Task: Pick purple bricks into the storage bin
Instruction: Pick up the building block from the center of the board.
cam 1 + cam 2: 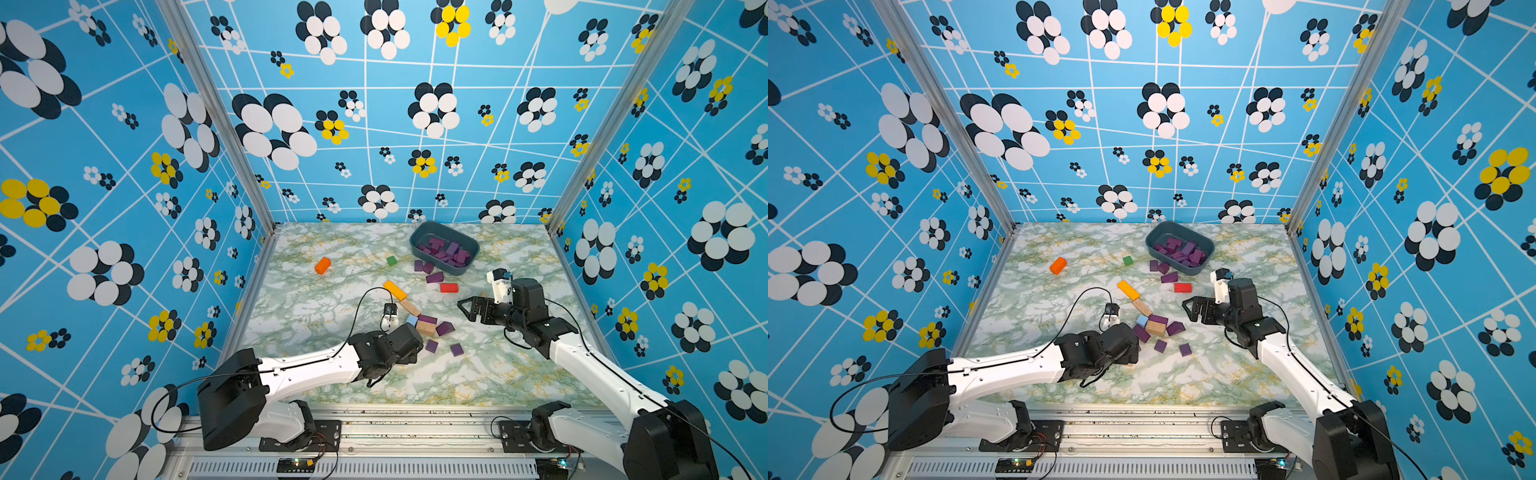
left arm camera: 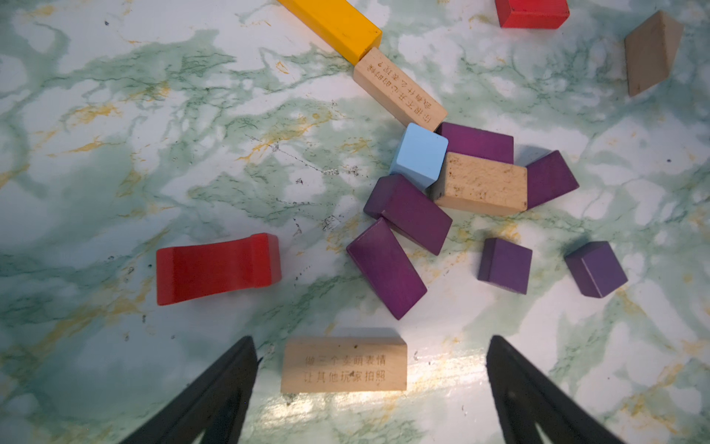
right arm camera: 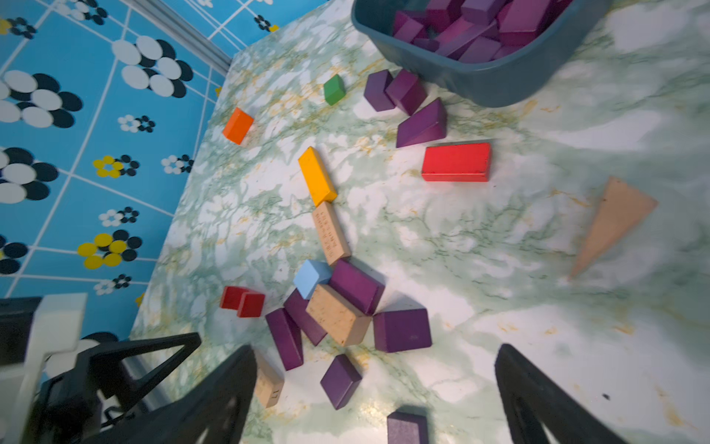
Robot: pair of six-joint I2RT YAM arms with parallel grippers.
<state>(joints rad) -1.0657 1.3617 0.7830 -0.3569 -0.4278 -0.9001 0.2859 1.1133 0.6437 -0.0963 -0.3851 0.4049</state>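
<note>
On the marbled tabletop [image 1: 307, 307] I count about nine purple bricks [image 2: 409, 213] loose outside the part-filled storage bin [image 1: 451, 269], with left gripper [image 2: 372, 342] and right gripper [image 3: 376, 347] both gaping wide, empty.

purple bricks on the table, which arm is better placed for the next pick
Probably the left. In its wrist view the open right gripper has no purple cube lined up between its jaws, though it is nearer the storage bin. The open left gripper is lower and close to the loose purple bricks.
</note>
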